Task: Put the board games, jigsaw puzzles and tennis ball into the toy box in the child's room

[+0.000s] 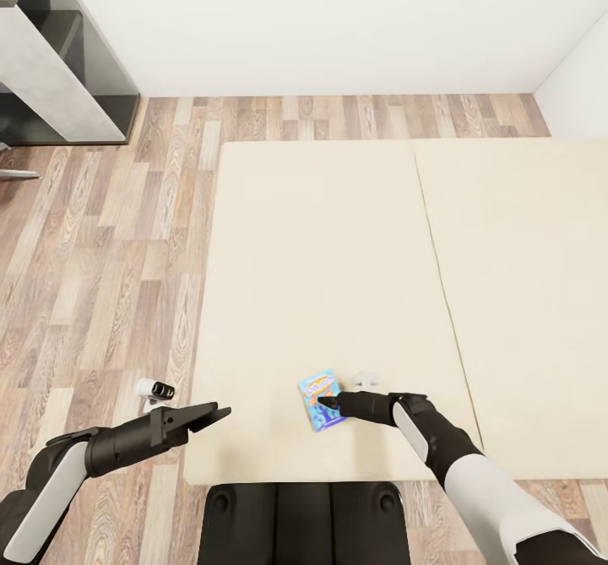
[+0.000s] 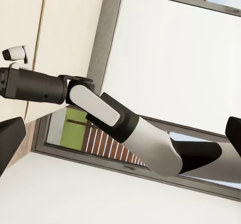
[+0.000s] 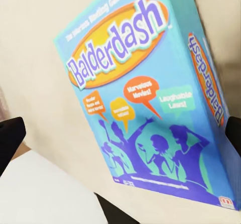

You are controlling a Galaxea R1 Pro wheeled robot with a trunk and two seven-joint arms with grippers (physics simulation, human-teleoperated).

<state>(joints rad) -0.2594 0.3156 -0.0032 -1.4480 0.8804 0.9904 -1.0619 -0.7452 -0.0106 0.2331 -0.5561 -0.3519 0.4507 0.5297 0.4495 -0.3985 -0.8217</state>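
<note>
White walls and a wood-plank floor (image 1: 101, 261) frame the bed (image 1: 338, 252), whose plain beige mattress lies in two sections parted by a seam. Off the bed's far corner, against the wall, stands a grey and dark cabinet unit (image 1: 59, 67). Beside the bed's near left corner the small white and black camera on the left wrist shows against the floor. On the mattress near its front edge rests the small blue board game (image 1: 320, 399), lid up; the right wrist view shows the lid reads "Balderdash" (image 3: 145, 93). Just beyond the box shows the small white camera on the right wrist. The right arm reaches in low over the front edge, its right pincer (image 1: 331, 402) at the box with dark fingertips spread to either side, not clamped. The left arm is stretched level over the bed's near left corner, left pincer (image 1: 211, 417) empty, fingers apart.
</note>
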